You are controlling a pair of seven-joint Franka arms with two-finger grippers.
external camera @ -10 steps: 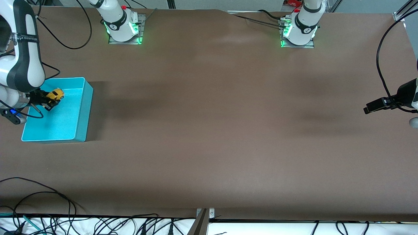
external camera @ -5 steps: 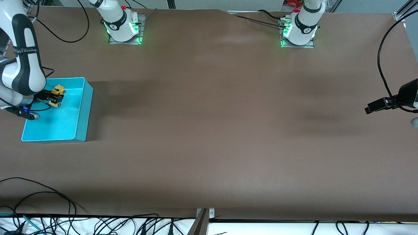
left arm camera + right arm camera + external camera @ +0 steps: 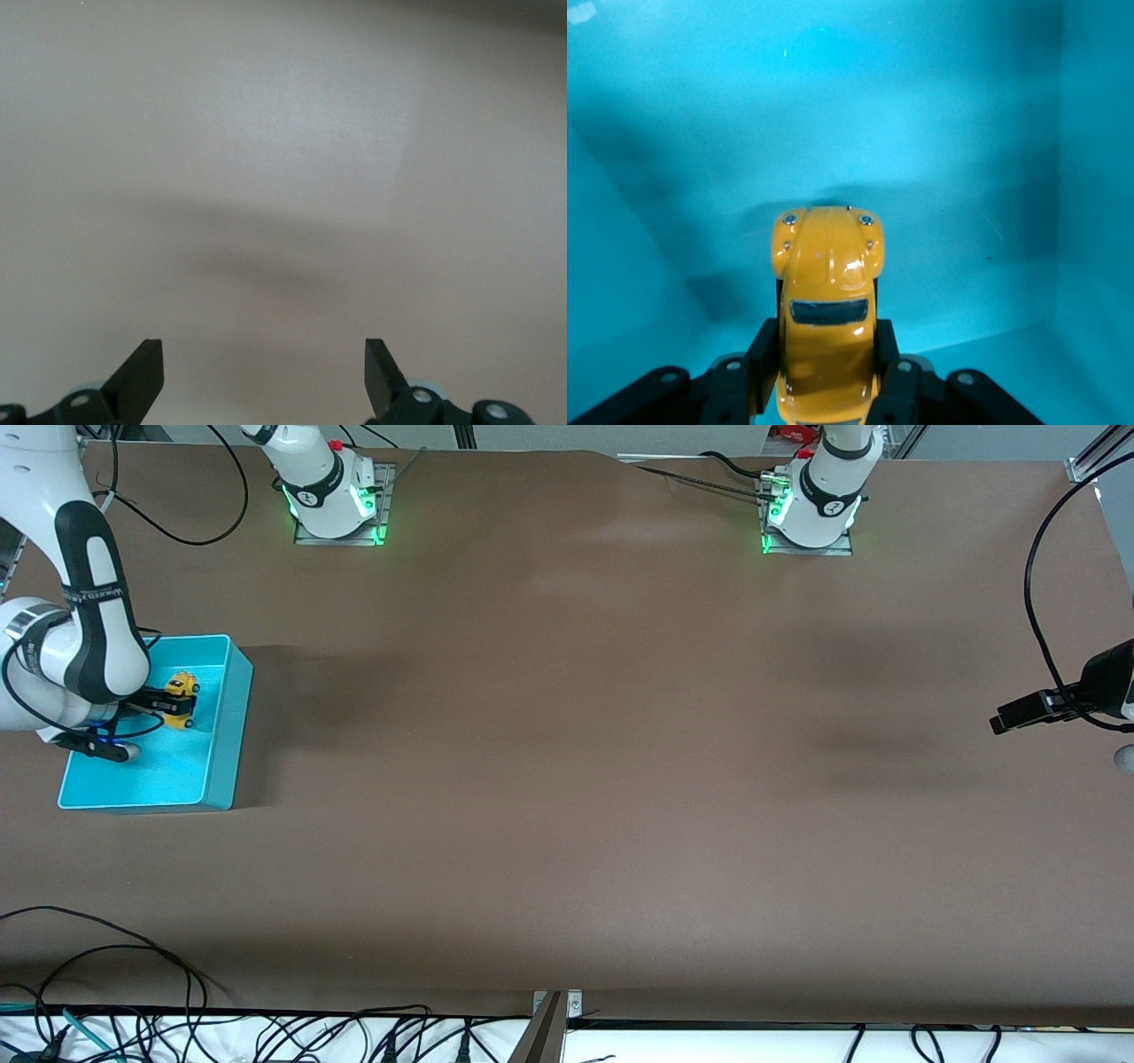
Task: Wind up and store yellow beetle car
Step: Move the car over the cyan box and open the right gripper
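Note:
My right gripper is shut on the yellow beetle car and holds it inside the turquoise bin, low over the bin's floor near the wall that faces the table's middle. In the right wrist view the car sits between the two black fingers, nose toward the top of the view. My left gripper waits open and empty over the table at the left arm's end; in the left wrist view its gripper has only bare table under it.
The bin stands at the right arm's end of the brown table. Cables lie along the table edge nearest the front camera. Both arm bases stand at the edge farthest from it.
My right gripper has carried the car toward the bin wall that faces the table's middle and lower into the bin. The left arm has not moved.

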